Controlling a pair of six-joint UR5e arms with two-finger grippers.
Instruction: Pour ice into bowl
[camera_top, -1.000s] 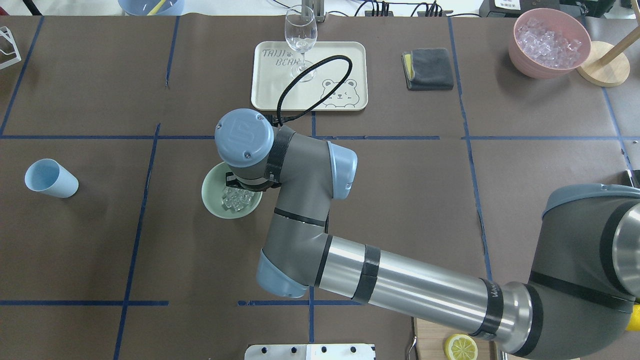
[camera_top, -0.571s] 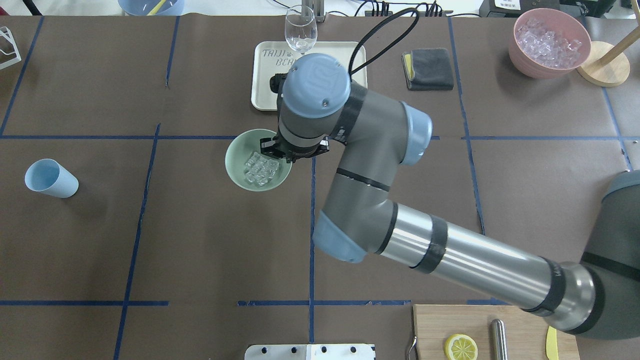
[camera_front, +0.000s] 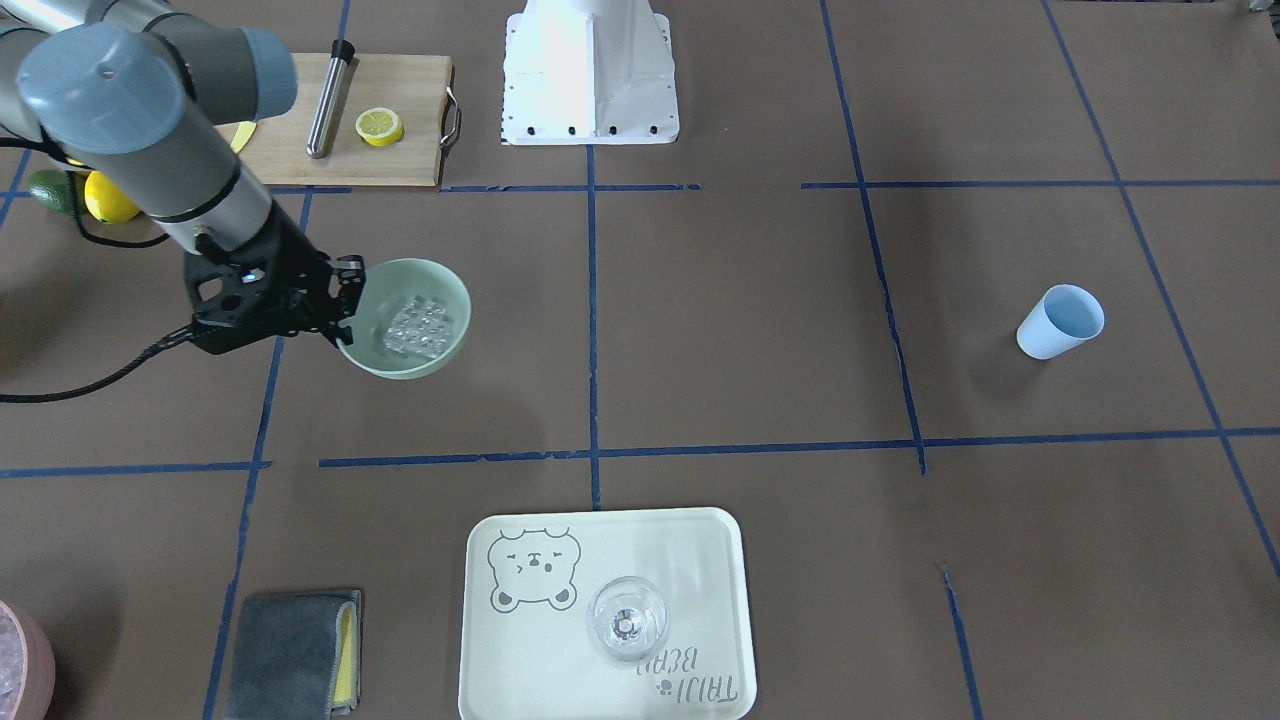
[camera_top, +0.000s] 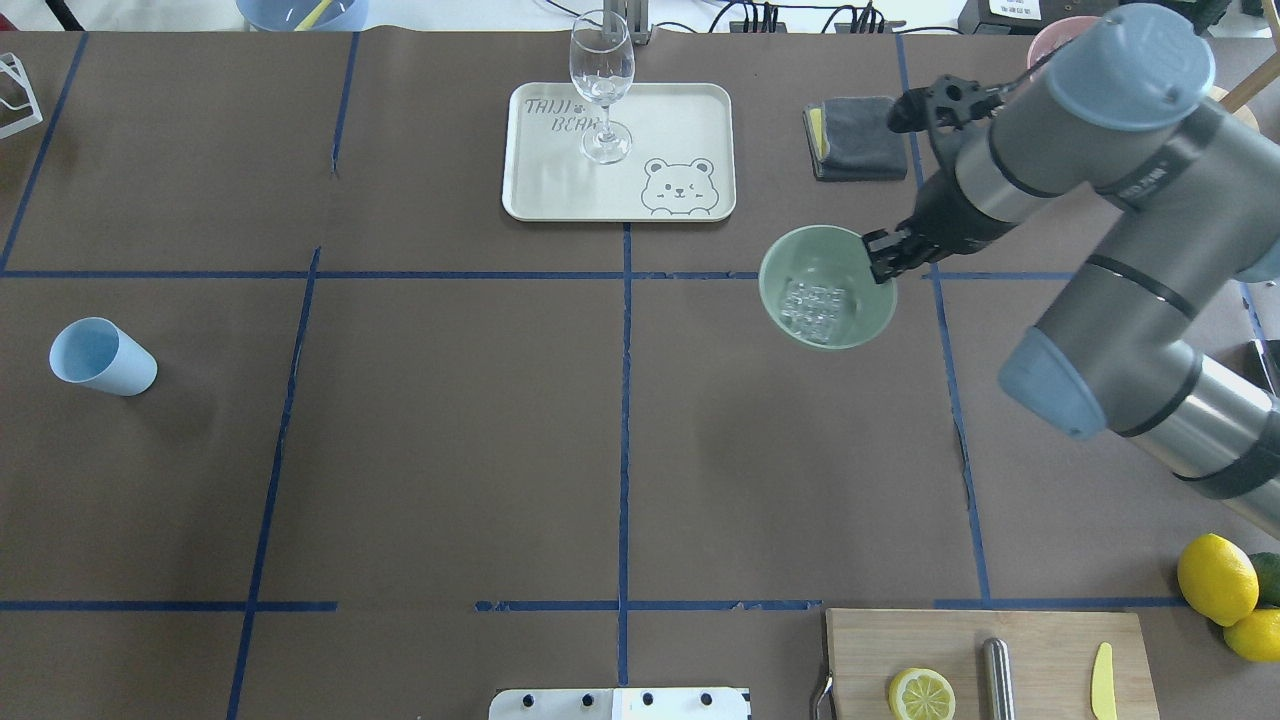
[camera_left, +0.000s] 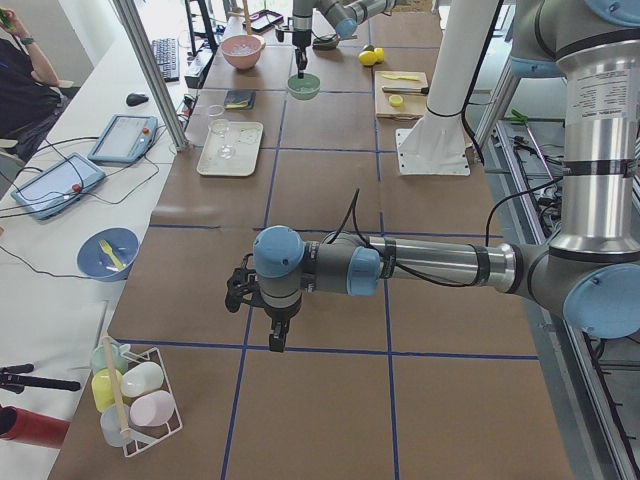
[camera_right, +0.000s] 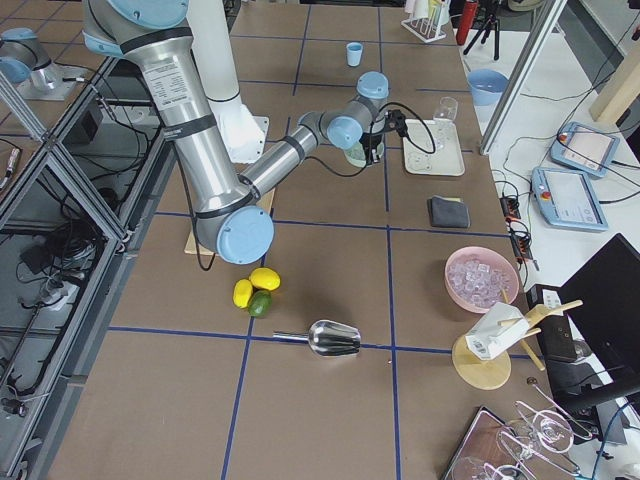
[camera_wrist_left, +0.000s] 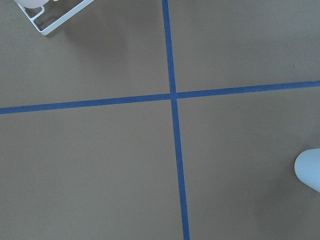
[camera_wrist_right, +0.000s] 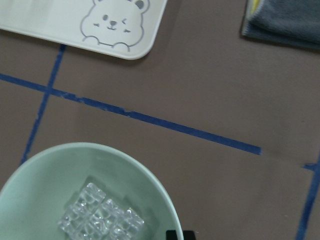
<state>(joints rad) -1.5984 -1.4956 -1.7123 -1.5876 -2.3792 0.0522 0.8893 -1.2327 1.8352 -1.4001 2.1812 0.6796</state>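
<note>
My right gripper (camera_top: 882, 262) is shut on the rim of the pale mint-green bowl (camera_top: 800, 250) and holds it above the table, right of centre. The ice (camera_top: 815, 308), several small clear cubes, lies inside the bowl. In the front-facing view the gripper (camera_front: 345, 300) clamps the bowl (camera_front: 445, 295) at its rim, with the ice (camera_front: 415, 328) in it and the bowl slightly tilted. The right wrist view shows the bowl (camera_wrist_right: 60, 170) and ice (camera_wrist_right: 100, 220) close below. My left gripper (camera_left: 275, 340) shows only in the exterior left view, over bare table; it is empty, but I cannot tell whether it is open or closed.
A tray (camera_top: 680, 120) with a wine glass (camera_top: 601, 70) stands at the back centre, a grey cloth (camera_top: 855, 135) to its right. A pink bowl of ice (camera_right: 482, 280) is at far right. A light blue cup (camera_top: 100, 357) lies left. A cutting board (camera_top: 1040, 660) and lemons (camera_top: 1215, 578) are near right.
My right arm has carried the bowl with the ice from left of centre to the right, past the tray's front. The cup, tray and glass have not moved.
</note>
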